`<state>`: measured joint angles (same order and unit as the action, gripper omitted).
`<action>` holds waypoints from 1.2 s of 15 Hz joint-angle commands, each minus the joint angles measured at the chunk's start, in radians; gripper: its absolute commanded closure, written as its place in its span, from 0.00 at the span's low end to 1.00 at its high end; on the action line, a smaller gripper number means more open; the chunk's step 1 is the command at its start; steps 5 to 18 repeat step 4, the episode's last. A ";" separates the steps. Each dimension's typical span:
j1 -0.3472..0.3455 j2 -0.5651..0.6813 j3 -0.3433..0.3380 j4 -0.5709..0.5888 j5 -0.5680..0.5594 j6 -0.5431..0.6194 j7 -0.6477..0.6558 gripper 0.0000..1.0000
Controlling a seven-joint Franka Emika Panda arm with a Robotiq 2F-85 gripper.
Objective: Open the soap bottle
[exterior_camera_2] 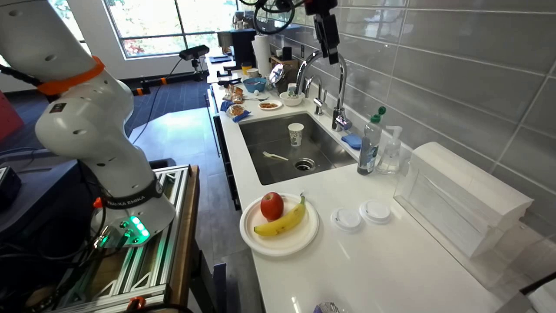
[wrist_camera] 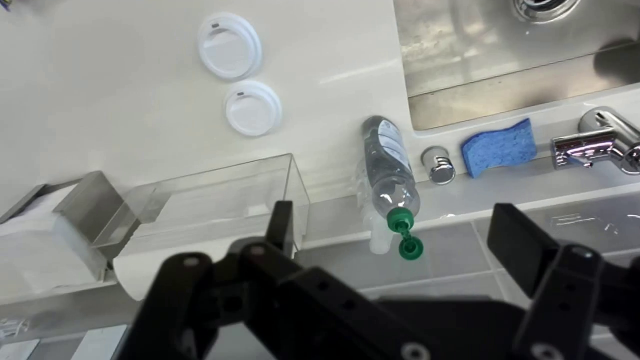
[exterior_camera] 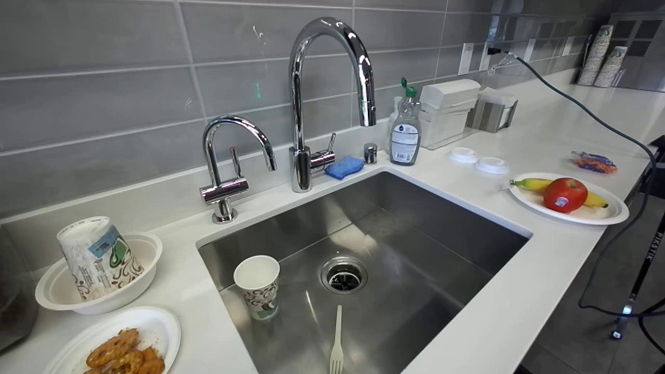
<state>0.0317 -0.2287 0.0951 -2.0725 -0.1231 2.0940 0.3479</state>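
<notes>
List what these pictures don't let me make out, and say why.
Fine print on the soap bottle: too small in all views.
Bottom inside the paper cup: hidden by its near wall, both exterior views.
Robot arm, upper part: cut off by top edge in an exterior view.
Print on colorful packet: blurred in an exterior view.

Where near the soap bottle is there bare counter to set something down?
Nearest: the patch between soap bottle, sink, fruit plate and lids. Wider: between lids, towels and small bag. Crowded: the strip by the wall, with pump bottle right beside the soap bottle, then metal cap and sponge.
</notes>
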 commanded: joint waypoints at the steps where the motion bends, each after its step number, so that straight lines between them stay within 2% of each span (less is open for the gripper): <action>1: -0.005 -0.005 0.004 0.007 -0.005 -0.009 -0.002 0.00; 18: -0.006 0.003 0.004 0.006 -0.013 -0.009 -0.002 0.00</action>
